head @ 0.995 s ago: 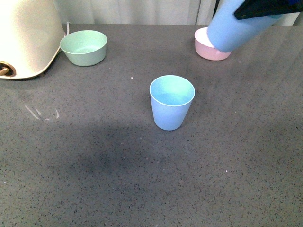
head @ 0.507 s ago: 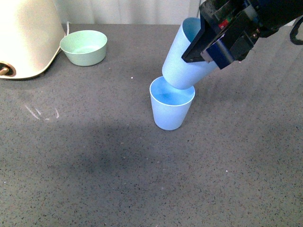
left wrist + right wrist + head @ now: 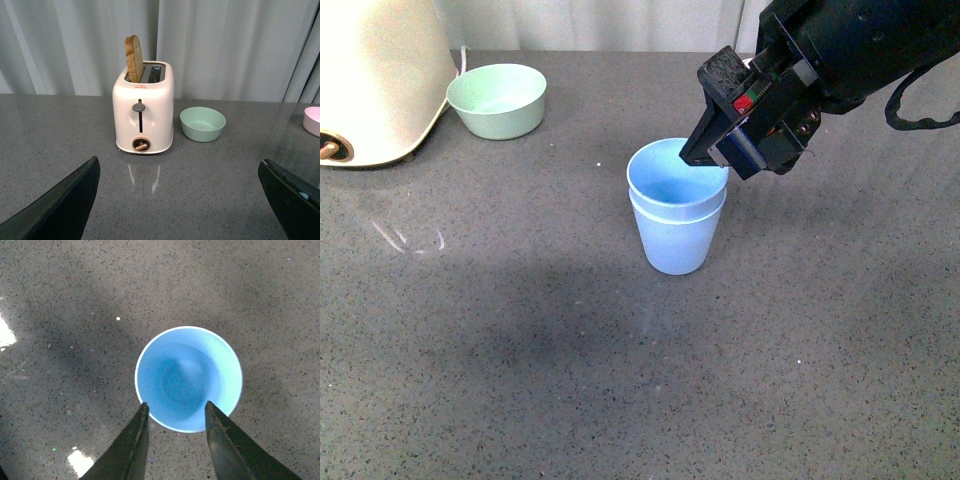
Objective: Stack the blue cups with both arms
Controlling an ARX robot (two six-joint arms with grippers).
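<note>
Just above the two nested light-blue tapered plastic cups (image 3: 677,225), the black right gripper (image 3: 711,160) hangs with jaws parted, stacking seemingly done; withdrawal calls for a straight lift.

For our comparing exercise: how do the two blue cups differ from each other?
The upper cup sits nested inside the lower cup, which stands on the table. The upper cup shows only its rim and inside; the lower cup shows its outer wall. The upper cup's rim is level with the right gripper; the lower cup's rim lies just beneath. Both are light blue and handleless.
</note>
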